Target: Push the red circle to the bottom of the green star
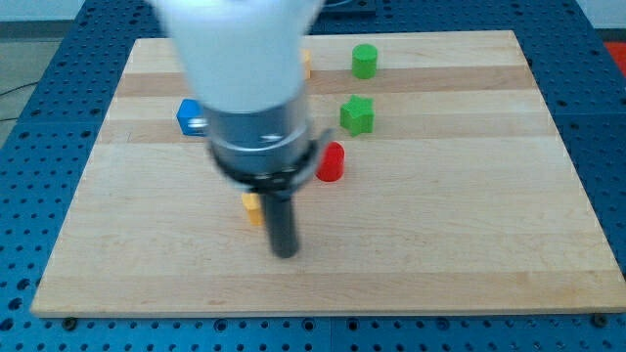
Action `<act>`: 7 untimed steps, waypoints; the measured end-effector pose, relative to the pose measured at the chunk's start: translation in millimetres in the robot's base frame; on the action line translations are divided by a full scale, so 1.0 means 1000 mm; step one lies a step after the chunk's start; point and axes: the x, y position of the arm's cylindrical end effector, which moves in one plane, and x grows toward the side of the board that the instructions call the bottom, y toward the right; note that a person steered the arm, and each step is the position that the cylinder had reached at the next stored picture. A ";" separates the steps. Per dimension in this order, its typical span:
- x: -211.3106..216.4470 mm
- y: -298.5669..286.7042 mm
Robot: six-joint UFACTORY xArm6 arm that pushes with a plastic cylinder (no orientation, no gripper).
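Wooden and pale, the desk [469, 225] sits on a blue perforated base and carries a loose cluster of small blocks toward the view's top and middle. A red circle [332, 161], a short upright cylinder, stands near the centre of the board. Just above it and slightly to the view's right is a green star [357, 114], close to the red block but with a sliver of wood showing between them, so the red one already lies roughly below the star. Further up, near the top edge, stands a second green block [365, 61], rounded in outline. At the view's left a blue block [189, 116] is partly hidden behind the arm, its shape unclear. An orange sliver [307, 65] peeks out at the arm's right edge near the top, and a yellow block [252, 207] shows at the rod's left side, mostly covered, its shape not readable.

The arm's big white and grey housing fills the upper middle of the view, blurred. From it the dark rod comes down, and my tip [285, 254] rests on bare wood below and to the left of the red circle, apart from it, with the yellow block just up and left of the tip. No pincer is fitted, only the rod, and it holds nothing

No containers appear on the board
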 end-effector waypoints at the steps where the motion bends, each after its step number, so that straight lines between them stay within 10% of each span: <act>1: -0.031 -0.013; 3: -0.041 -0.110; 7: -0.072 0.008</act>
